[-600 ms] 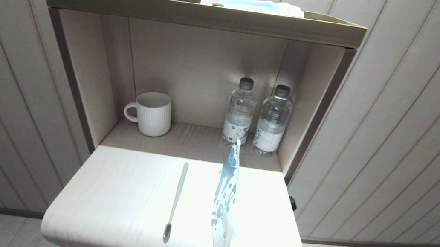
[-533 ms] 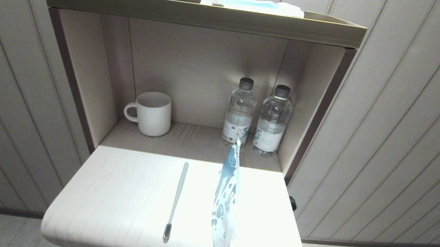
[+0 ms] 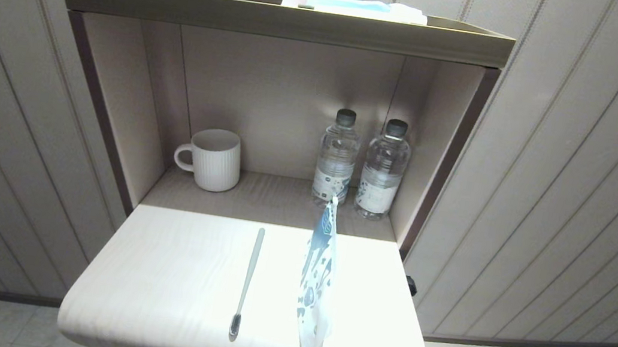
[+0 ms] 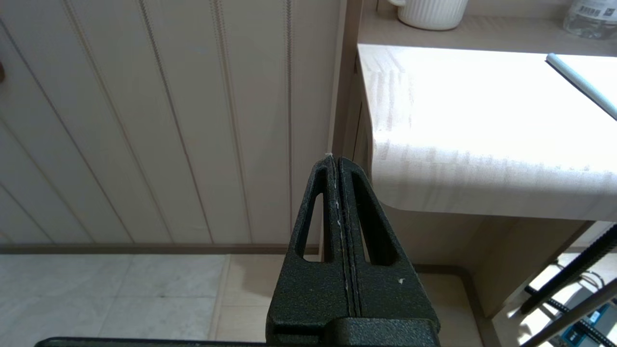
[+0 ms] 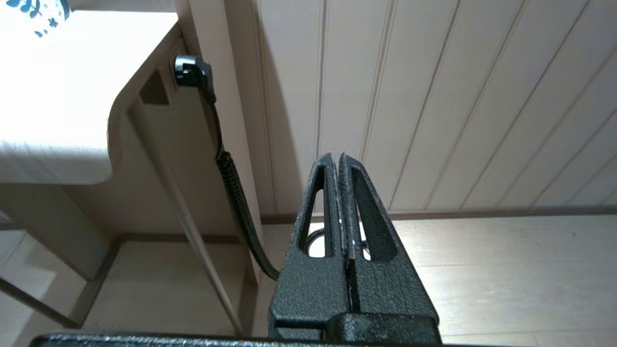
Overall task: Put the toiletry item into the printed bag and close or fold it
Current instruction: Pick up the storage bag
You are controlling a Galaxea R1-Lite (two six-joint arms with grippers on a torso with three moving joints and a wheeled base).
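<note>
On table (image 3: 162, 274), toothbrush (image 3: 248, 277) left of printed pouch.

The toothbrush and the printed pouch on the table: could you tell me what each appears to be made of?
Toothbrush: probably matte plastic; thin, uniform pale grey handle with a dark bristle head. Printed pouch: seemingly thin glossy plastic film or coated paper; it stands on edge, slightly crinkled, with blue prints on white.

2 water bottles (image 3: 337, 156) – 1 mug (image 3: 215, 159)
</note>
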